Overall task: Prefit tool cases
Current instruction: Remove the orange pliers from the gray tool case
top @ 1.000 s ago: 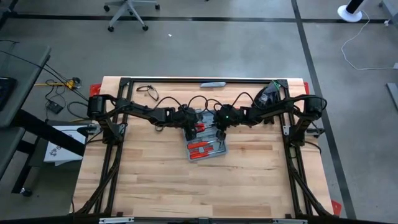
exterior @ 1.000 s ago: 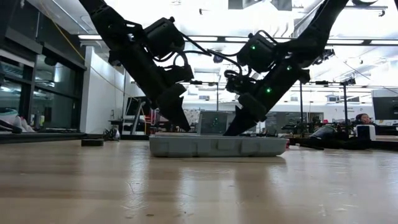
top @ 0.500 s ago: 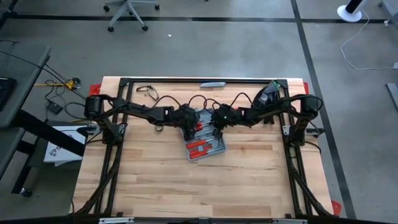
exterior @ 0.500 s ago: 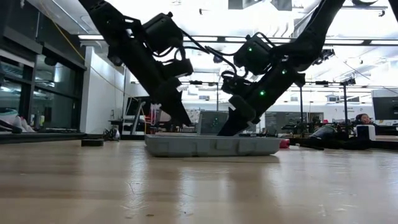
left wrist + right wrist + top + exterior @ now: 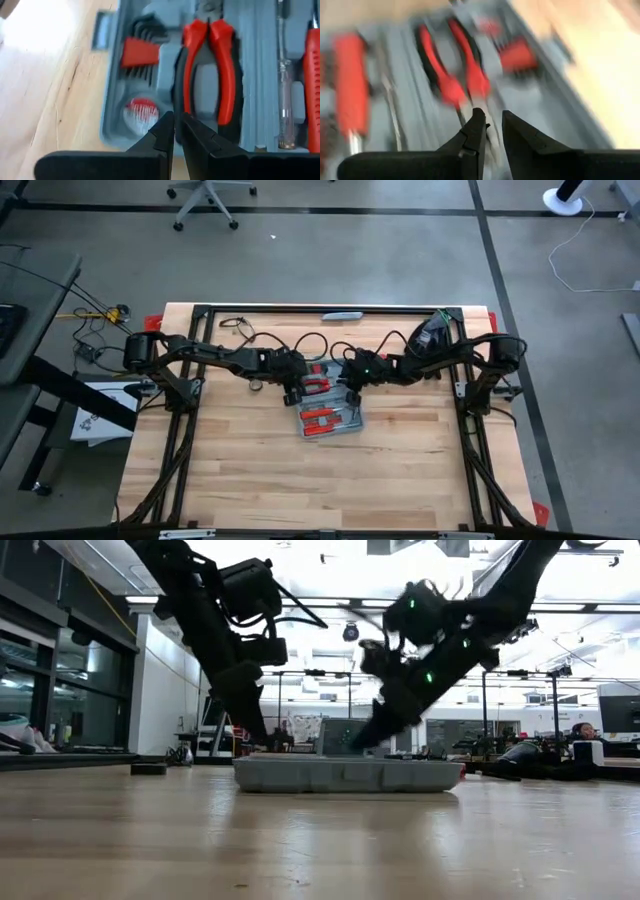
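Open tool case (image 5: pixel 330 416) mid-table, left gripper (image 5: pixel 176 131) clenched, right gripper (image 5: pixel 491 131) slightly parted, both empty above it

Both pincers pulled back
Left pincer (image 5: pixel 291 392) moved left off the case (image 5: pixel 333 416); right pincer (image 5: pixel 350 389) lifted, now above it.

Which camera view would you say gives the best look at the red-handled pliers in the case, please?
The left wrist view: the pliers lie sharp and close in their slot in the tool case. The right wrist view shows them blurred, the high view only as small red marks, and the low view only the case's side wall.
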You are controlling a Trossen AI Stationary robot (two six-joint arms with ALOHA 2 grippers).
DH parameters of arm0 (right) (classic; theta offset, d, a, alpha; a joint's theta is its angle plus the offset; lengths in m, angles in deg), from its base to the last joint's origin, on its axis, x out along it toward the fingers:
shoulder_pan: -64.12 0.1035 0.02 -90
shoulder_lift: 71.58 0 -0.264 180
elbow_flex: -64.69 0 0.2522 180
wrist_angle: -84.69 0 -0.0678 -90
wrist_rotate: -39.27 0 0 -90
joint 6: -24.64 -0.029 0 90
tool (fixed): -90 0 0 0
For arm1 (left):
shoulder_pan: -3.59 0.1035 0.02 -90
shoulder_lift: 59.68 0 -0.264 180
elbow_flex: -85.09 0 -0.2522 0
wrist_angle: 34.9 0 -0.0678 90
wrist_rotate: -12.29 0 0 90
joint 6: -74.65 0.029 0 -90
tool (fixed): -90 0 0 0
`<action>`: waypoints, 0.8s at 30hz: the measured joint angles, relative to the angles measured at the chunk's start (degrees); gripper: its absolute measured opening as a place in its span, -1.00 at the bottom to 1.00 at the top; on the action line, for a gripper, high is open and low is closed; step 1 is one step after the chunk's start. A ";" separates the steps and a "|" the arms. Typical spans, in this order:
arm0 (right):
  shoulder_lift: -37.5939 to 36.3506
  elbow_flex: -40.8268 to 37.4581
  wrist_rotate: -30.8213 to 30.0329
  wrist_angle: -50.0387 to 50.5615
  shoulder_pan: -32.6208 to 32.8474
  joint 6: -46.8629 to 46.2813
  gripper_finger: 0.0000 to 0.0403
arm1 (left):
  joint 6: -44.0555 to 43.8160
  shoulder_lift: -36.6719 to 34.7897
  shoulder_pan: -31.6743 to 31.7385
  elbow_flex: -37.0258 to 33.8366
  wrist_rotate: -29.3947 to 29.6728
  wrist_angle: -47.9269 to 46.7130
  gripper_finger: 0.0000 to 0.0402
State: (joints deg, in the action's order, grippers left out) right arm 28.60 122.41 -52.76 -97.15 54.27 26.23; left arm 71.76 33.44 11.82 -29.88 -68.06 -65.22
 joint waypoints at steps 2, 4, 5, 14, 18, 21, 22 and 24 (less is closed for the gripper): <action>1.16 0.02 0.13 1.38 -0.38 0.27 -0.73 | 0.01 0.00 0.00 0.00 0.06 0.17 -0.87; 3.17 0.37 0.38 2.56 -1.35 0.09 -0.74 | 0.01 0.00 0.00 0.00 0.07 0.21 -0.87; 3.85 0.30 0.61 2.97 -1.84 -0.70 -0.76 | 0.01 0.00 0.00 0.00 0.07 0.23 -0.87; -0.85 -0.09 3.14 3.84 -0.57 -1.33 -0.95 | 0.03 0.04 -0.02 -0.02 -0.01 0.46 -0.87; 1.56 -0.04 3.36 3.67 0.04 -1.12 -0.99 | 0.11 0.04 -0.02 -0.02 -0.07 1.89 -0.87; 4.56 0.45 4.79 3.09 -0.87 -1.85 -1.00 | 0.10 0.11 -0.02 -0.02 -0.12 2.95 -0.87; 4.83 0.44 5.15 3.09 -1.13 -2.41 -1.00 | 0.10 0.11 -0.02 -0.02 -0.09 3.07 -0.87; 3.63 0.38 5.41 3.36 -1.34 -2.96 -1.00 | 0.08 0.11 -0.04 -0.02 -0.11 3.07 -0.87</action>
State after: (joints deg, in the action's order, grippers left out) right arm 32.23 122.79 -47.35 -93.78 52.92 23.27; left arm 71.85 33.55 11.77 -29.91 -68.17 -62.15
